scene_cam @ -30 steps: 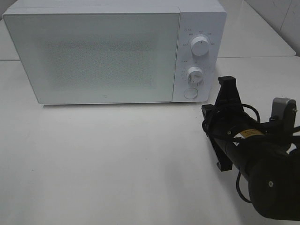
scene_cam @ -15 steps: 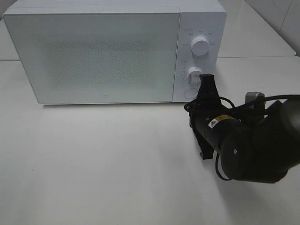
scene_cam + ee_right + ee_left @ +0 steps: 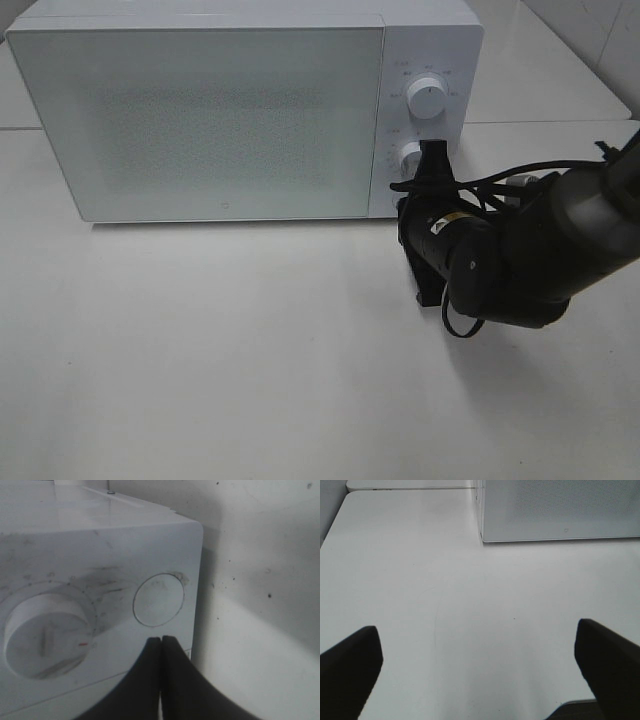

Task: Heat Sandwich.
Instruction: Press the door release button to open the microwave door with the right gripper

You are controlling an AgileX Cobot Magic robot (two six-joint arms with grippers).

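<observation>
Right tool point(image 3: 161, 640), pinched together and empty, has neared the microwave button point(image 3: 159, 600); left tool point(image 3: 476, 630) gapes wide.

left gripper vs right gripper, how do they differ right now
The left gripper is open wide; the right gripper is shut, fingertips together. The left gripper hangs over the table; the right gripper points close at the round button on the microwave. Both have black fingers and hold nothing.

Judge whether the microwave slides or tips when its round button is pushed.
Probably neither: the microwave is a broad, low box flat on the table, likely heavy. The round button sits low on its panel, so the shut right gripper gets little tipping leverage.
</observation>
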